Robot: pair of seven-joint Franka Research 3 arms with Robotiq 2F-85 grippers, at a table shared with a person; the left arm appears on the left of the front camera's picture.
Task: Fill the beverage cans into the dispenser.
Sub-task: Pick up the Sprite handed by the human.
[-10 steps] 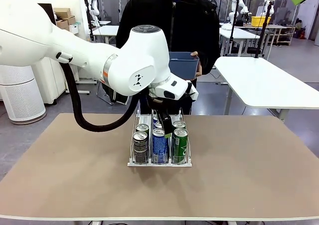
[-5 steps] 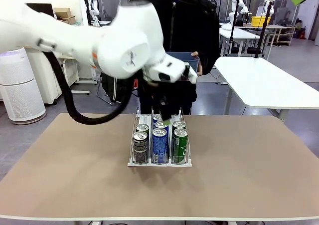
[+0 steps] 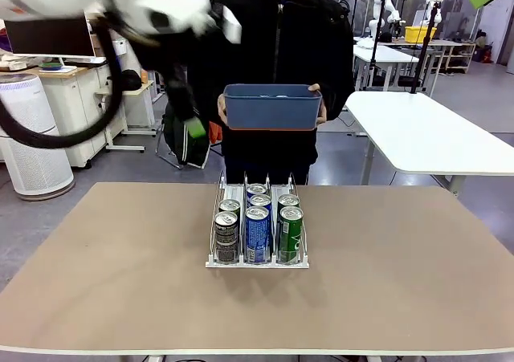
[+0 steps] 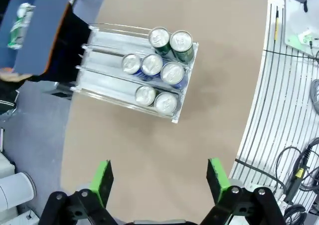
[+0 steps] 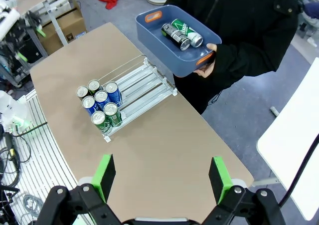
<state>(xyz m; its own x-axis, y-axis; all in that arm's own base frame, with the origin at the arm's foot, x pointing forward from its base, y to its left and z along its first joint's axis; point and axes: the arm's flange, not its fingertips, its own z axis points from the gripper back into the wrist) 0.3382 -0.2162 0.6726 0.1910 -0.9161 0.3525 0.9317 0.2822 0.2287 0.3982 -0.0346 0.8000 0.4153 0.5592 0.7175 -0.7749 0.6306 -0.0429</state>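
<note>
The dispenser point(image 3: 257, 259) sits mid-table point(image 3: 401, 282) with its lanes running toward the person point(image 3: 281, 33). Seven beverage cans point(image 3: 257, 233) stand upright in it, bunched at the robot's end: two black-grey in the left lane, three blue-and-white in the middle, two green-and-white in the right. At 12 o'clock from the rack, beyond the table's far edge, the person holds a blue bin point(image 3: 271, 107) in both hands. In the right wrist view, a black-grey can point(image 5: 174, 36) and a green-and-white can point(image 5: 188, 33) lie on their sides in it. The left gripper point(image 3: 191, 121), blurred, hangs high at about 11 o'clock from the rack, jaws spread and empty. The right gripper point(image 5: 162, 177) looks down from well above the table, its jaws also wide apart and bare.
</note>
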